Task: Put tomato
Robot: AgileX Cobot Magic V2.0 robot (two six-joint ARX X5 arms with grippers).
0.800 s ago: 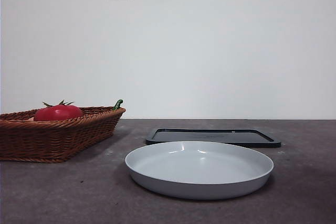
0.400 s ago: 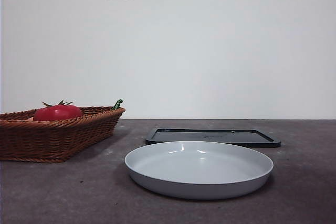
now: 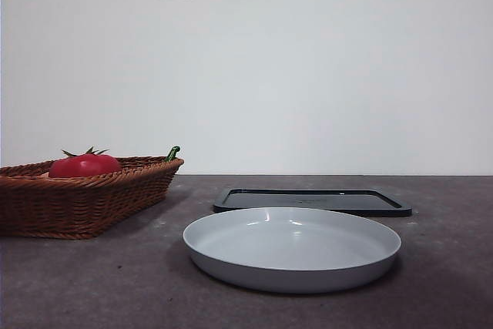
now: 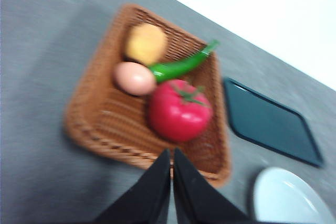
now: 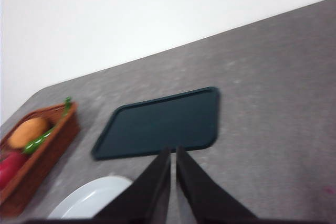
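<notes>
The tomato (image 3: pixel 85 165) is glossy red with a green leaf-crown and lies in a brown wicker basket (image 3: pixel 46 206) at the left of the table. The left wrist view shows the tomato (image 4: pixel 179 110) in the basket (image 4: pixel 94 114), with my left gripper (image 4: pixel 171 157) shut and empty above the basket's near rim. My right gripper (image 5: pixel 172 156) is shut and empty, high over the table near the dark tray (image 5: pixel 163 121); the tomato (image 5: pixel 9 168) shows at that picture's edge. Neither arm appears in the front view.
A grey round plate (image 3: pixel 293 248) sits front and centre, a flat dark tray (image 3: pixel 312 200) behind it. The basket also holds an orange fruit (image 4: pixel 146 43), a pale pink fruit (image 4: pixel 134 77) and a green pepper (image 4: pixel 181 65). A white wall stands behind.
</notes>
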